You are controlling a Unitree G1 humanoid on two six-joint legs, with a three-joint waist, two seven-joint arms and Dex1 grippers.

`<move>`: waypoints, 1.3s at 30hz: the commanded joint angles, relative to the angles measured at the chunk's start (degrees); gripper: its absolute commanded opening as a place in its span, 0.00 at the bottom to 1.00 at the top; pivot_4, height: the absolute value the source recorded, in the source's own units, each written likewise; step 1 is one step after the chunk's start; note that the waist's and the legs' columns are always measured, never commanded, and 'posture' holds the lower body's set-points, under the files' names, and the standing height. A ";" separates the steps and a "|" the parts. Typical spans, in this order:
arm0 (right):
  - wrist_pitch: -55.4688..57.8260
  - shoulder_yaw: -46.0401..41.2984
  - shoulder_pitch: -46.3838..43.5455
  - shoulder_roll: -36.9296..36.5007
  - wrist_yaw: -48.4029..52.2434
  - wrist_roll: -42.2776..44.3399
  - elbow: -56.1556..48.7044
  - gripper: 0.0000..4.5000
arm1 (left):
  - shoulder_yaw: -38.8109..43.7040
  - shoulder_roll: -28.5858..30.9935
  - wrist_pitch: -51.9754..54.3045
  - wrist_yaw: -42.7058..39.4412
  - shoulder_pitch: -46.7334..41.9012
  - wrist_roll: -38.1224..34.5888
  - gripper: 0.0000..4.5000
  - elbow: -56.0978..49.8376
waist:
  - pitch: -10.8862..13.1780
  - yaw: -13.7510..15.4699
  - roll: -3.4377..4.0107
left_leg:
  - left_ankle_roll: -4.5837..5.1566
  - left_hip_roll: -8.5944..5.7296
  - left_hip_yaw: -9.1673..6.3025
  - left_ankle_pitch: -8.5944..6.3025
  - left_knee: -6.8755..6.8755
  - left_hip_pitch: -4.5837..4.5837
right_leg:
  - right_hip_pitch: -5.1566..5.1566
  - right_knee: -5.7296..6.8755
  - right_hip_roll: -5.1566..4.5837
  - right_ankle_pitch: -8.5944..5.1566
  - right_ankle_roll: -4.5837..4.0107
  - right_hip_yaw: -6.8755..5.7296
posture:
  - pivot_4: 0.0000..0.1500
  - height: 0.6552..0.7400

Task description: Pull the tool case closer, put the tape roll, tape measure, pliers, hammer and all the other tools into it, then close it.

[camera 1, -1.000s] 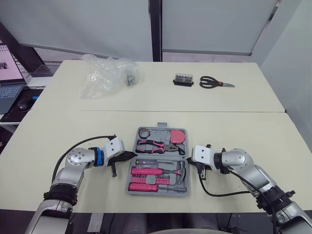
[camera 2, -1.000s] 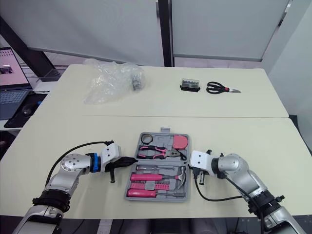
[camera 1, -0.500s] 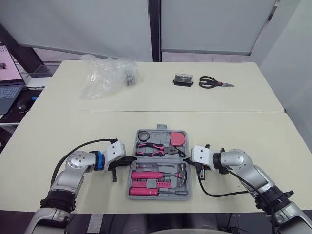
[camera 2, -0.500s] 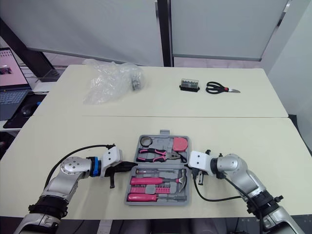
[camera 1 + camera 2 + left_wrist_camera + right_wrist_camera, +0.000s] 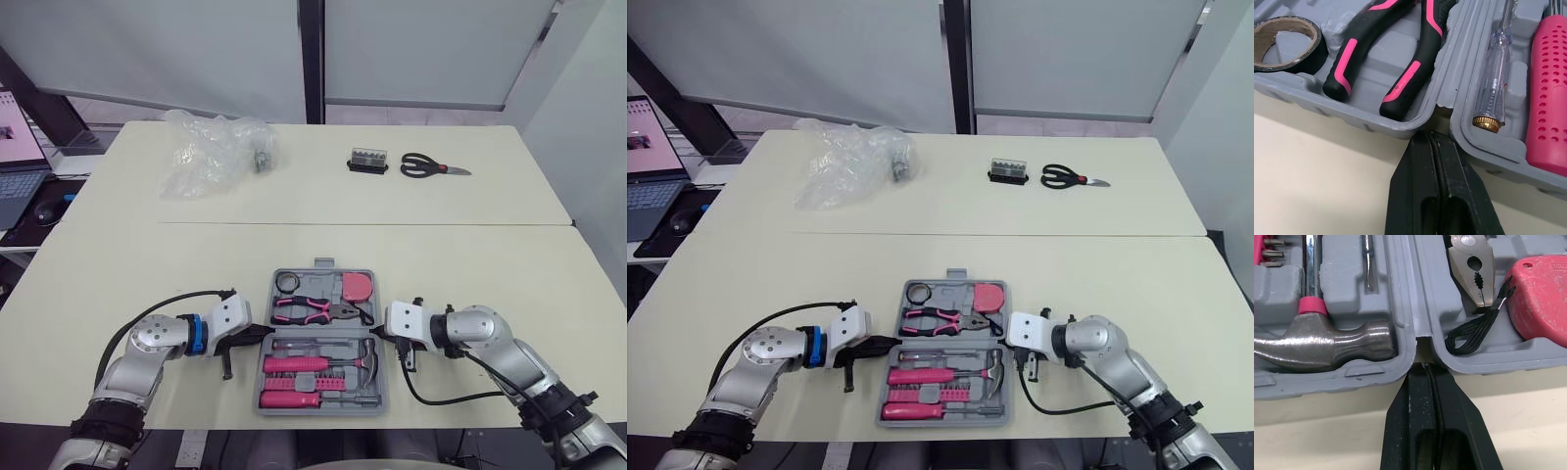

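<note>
The grey tool case (image 5: 318, 284) lies open near the table's front edge. Its far half holds the tape roll (image 5: 286, 282), pink-handled pliers (image 5: 313, 310) and pink tape measure (image 5: 357, 286). Its near half holds the hammer (image 5: 367, 351), a pink screwdriver, a clear one and pink bit strip. My left gripper (image 5: 257, 335) is shut, its tip pressed into the hinge notch on the case's left side (image 5: 1431, 139). My right gripper (image 5: 382, 335) is shut too, its tip in the right-hand hinge notch (image 5: 1422, 367), just beyond the hammer head (image 5: 1327, 345).
On the far table half lie a crumpled plastic bag (image 5: 211, 152), a small black bit holder (image 5: 367, 160) and black scissors (image 5: 431, 166). A laptop (image 5: 15, 147) stands off the table's left side.
The open case has slid toward the table's front edge, with both shut grippers drawing back alongside it at the hinge notches.
</note>
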 commanded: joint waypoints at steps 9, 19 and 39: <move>0.04 2.64 0.62 0.73 2.55 1.08 -3.37 0.00 | -2.11 -0.33 0.78 -0.35 3.41 -0.67 0.00 -3.81 | 0.00 -0.02 0.00 | 0.00 0.00 0.00 0.00 0.00 0.00 | 0.00 -0.01 0.00 0.00 0.00 0.00 | 1.00 1.00; 0.44 2.83 0.72 0.83 2.64 1.09 -3.45 0.00 | -2.22 -0.33 1.18 0.04 3.74 -0.69 0.00 -4.29 | -0.01 -0.02 0.00 | 0.00 0.00 0.00 0.00 0.00 0.00 | 0.00 -0.01 0.00 0.00 0.00 0.00 | 1.00 1.00; 2.56 3.78 1.28 0.72 3.90 1.20 -4.95 0.00 | -2.26 -0.06 1.34 -0.17 4.11 -0.80 0.00 -4.58 | -0.05 -0.02 0.00 | 0.00 0.00 0.00 0.00 -0.01 0.00 | 0.01 -0.01 0.00 0.00 0.00 0.00 | 1.00 1.00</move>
